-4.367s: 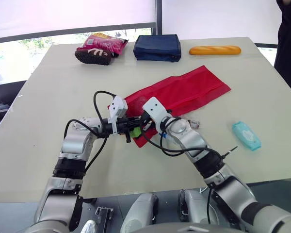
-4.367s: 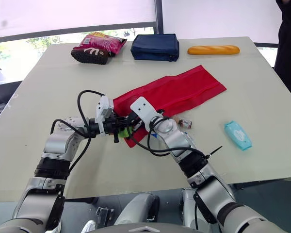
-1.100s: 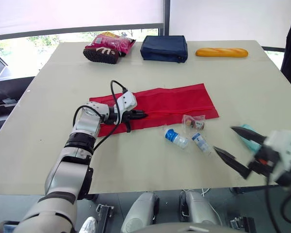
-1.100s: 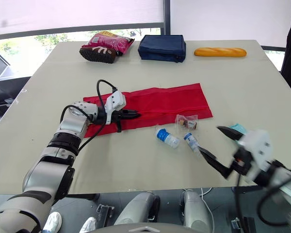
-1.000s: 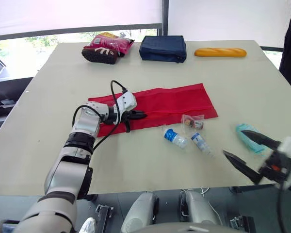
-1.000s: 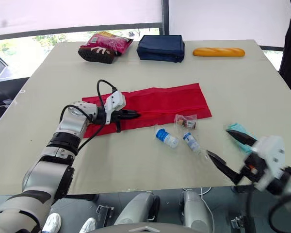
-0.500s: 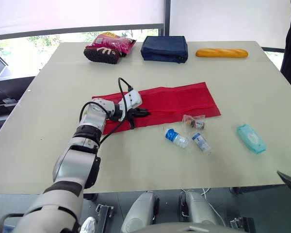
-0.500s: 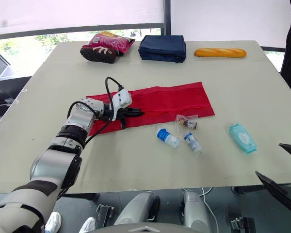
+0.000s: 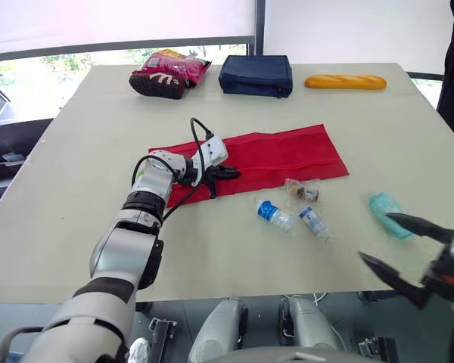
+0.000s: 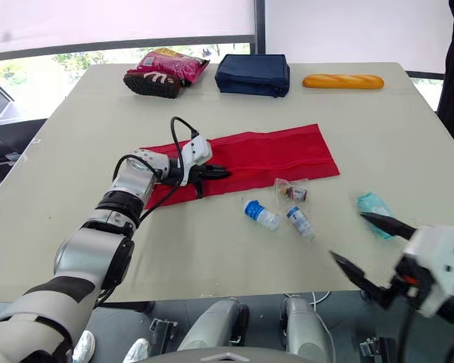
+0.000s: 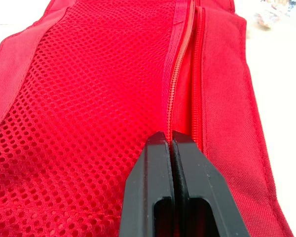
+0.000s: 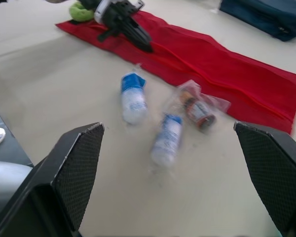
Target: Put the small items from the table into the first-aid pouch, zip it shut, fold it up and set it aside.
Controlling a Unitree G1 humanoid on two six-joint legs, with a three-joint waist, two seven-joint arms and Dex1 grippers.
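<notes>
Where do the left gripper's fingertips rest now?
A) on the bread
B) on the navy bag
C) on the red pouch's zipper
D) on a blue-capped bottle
C: the left gripper, fingers shut, lies with its tips on the zipper of the red pouch.

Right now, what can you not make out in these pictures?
- Pull of the zip: left wrist view, hidden under the shut left jaws.
- Labels of both bottles: too small in eye views, blurred in right wrist view.
- Teal pack: right eye view, partly behind the open right jaws.
</notes>
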